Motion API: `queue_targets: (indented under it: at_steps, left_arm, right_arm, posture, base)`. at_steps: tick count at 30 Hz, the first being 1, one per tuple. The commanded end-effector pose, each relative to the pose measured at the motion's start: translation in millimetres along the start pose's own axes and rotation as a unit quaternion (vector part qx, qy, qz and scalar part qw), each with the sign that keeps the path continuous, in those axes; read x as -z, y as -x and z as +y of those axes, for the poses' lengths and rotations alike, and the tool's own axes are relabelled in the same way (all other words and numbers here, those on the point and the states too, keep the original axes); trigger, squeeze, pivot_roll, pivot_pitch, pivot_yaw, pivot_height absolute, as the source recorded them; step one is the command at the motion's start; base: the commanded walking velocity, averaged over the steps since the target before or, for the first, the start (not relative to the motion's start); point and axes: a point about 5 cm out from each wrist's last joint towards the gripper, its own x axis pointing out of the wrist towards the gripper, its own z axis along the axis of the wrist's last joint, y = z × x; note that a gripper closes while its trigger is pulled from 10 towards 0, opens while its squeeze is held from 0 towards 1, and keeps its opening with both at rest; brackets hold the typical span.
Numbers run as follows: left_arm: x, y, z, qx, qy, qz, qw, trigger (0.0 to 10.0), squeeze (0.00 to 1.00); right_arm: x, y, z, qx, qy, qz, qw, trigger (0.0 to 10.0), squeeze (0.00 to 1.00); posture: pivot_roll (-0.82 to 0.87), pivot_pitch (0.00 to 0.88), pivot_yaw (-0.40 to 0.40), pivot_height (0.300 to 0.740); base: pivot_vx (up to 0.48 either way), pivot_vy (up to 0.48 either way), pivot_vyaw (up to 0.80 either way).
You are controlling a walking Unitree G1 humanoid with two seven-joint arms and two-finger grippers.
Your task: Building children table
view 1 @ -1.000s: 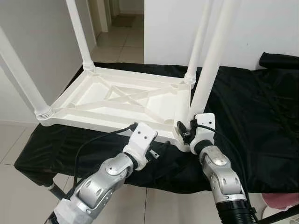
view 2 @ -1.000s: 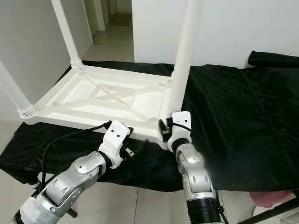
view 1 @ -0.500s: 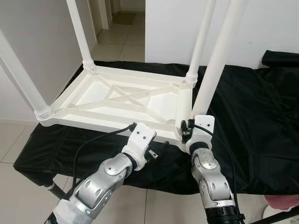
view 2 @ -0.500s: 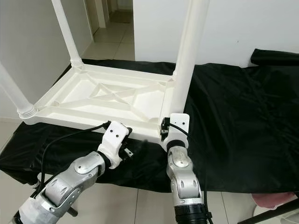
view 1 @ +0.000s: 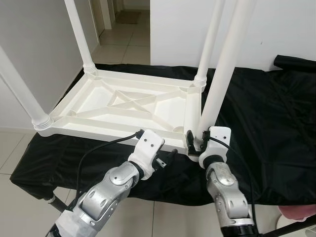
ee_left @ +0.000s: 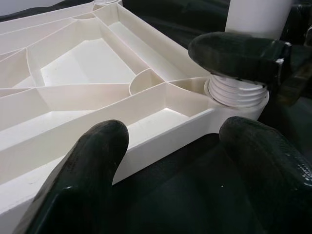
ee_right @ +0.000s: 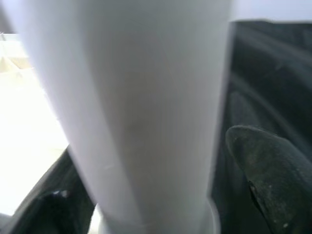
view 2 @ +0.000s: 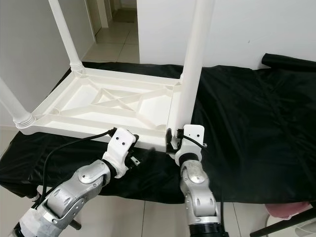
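White plastic table top (view 1: 123, 106) lies upside down on a black cloth (view 1: 266, 128) over a bench, ribbed underside up, four white legs pointing upward. Right gripper (view 1: 195, 144) sits at the base of the near-right leg (view 1: 224, 74), its two black fingers (ee_right: 265, 183) on either side of the tube just above the threaded collar, not clasping it. Left gripper (ee_left: 165, 161) hovers just beside the table top's near edge, fingers spread apart, holding nothing; the cloth shows between them. Tiled floor (view 1: 126, 47) and doorway behind.
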Motion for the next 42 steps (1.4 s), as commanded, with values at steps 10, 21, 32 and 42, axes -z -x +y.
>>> queue_targets:
  at_steps: [10,21,32,42]
  left_arm:
    - [0,0.3,-1.1,0.057,-0.01,0.0,0.998,10.0,0.0]
    - [2,-1.3,-4.5,0.076,-0.019,0.007,0.997,10.0,0.0]
    - [-2,-4.2,-3.4,0.075,-0.022,0.004,0.997,10.0,0.0]
    - [0,-2.0,-4.2,0.072,-0.019,0.005,0.997,10.0,0.0]
  right_arm:
    - [-3,-11.8,-11.0,-0.176,0.016,-0.009,0.984,10.0,0.0]
    - [-1,-27.0,-11.7,-0.293,0.062,0.002,0.954,10.0,0.0]
    - [16,-35.3,-15.2,-0.31,0.057,0.033,0.948,0.0,0.0]
    - [21,-34.7,-21.5,-0.288,0.039,0.037,0.956,10.0,0.0]
  posture:
    - [-0.02,0.0,0.031,0.74]
    - [-0.03,0.0,0.043,0.74]
    - [-0.01,0.0,0.045,0.74]
    - [-0.01,0.007,0.041,0.74]
  base:
    - [0.0,0.0,0.0]
    - [0.0,0.0,0.0]
    - [0.0,0.0,0.0]
    - [0.0,0.0,0.0]
